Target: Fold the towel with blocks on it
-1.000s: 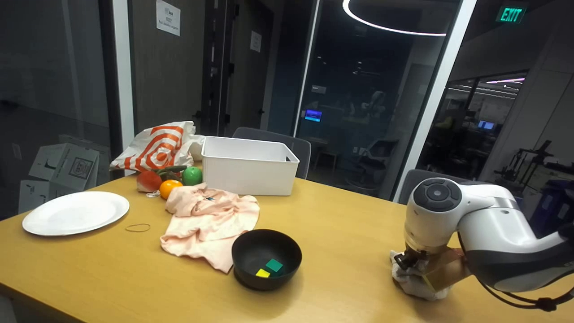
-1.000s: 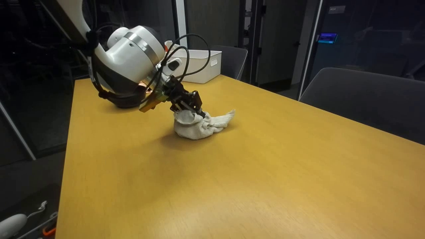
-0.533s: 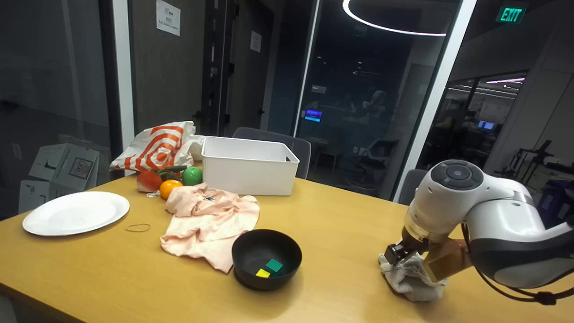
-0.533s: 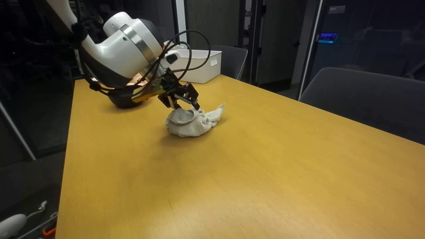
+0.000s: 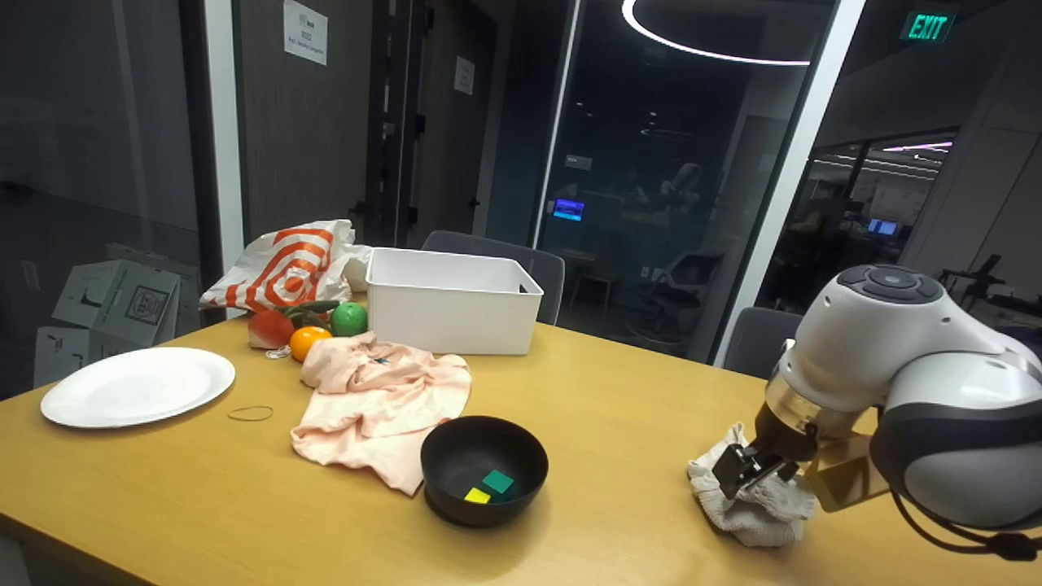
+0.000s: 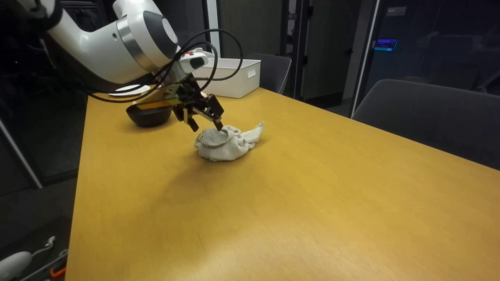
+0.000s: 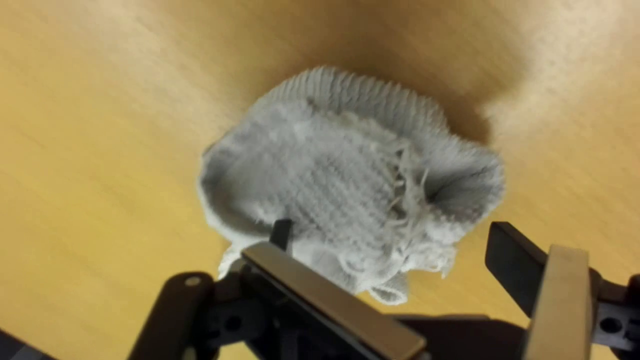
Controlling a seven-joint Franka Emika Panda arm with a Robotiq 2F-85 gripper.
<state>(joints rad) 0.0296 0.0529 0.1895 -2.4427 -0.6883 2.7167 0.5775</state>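
The towel, whitish-grey and ribbed with a frayed edge, sits bunched on the table in the wrist view. It appears in both exterior views as a rounded heap with one corner sticking up. My gripper hovers just over it, jaws wide apart with nothing held. One finger overlaps the towel in the wrist view, while the opposite one is over bare wood. In an exterior view the fingertips are slightly above the heap. Small green and yellow blocks lie in a bowl; the folds hide whatever is inside the towel.
A black bowl stands mid-table beside a crumpled pink cloth. Farther off are a white bin, a plate, toy produce and a shopping bag. Chairs line one table side.
The jaws have opened and released the towel. My gripper has lifted and drawn back toward the arm's base. The heap shifted slightly toward the bowl, then stayed put.
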